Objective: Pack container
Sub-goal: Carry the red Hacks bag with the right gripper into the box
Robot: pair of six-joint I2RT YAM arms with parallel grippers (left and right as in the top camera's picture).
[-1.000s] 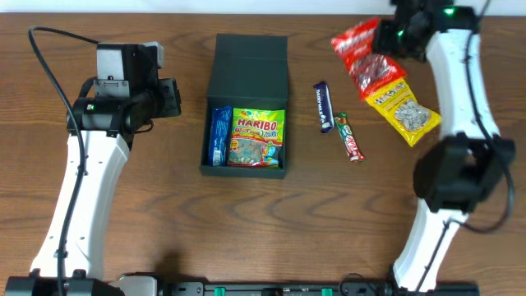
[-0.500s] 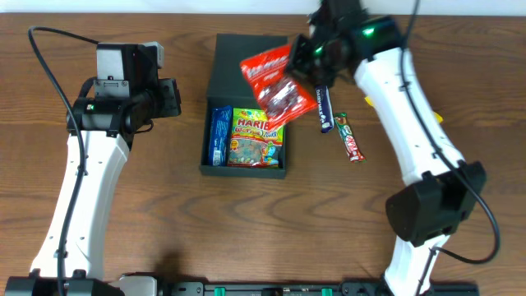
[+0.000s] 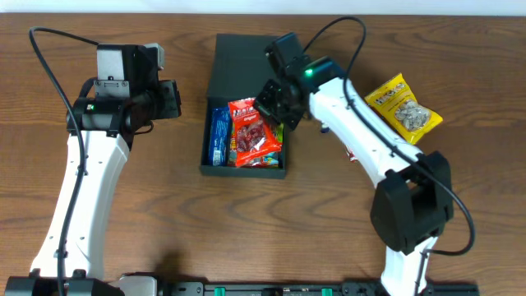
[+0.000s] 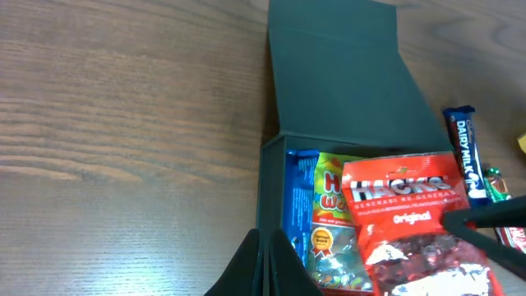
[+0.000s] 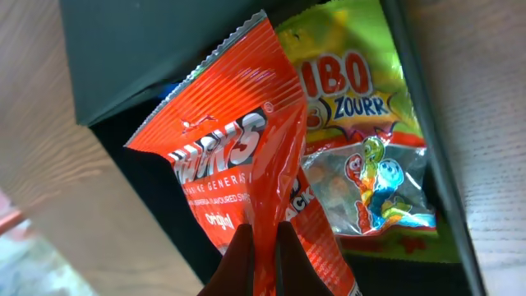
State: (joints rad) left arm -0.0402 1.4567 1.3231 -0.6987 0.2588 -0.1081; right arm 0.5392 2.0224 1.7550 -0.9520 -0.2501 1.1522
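The container is a dark box left of the table's centre, its flap lid lying open toward the far side. Inside lie a blue packet and a Haribo bag. My right gripper hangs over the box's far right corner, shut on a red Hacks bag that droops over the Haribo bag. In the right wrist view the fingers pinch a fold of the red bag. My left gripper is shut and empty, left of the box; its tips sit short of the box's left wall.
A yellow seed bag lies at the right of the table. A purple Dairy Milk bar lies right of the box, with another bar beside it, both under my right arm in the overhead view. Bare wood surrounds the box.
My right arm has swung left from the far right corner, carrying the red bag over the box and lowering it onto the Haribo bag. The left arm has not moved.
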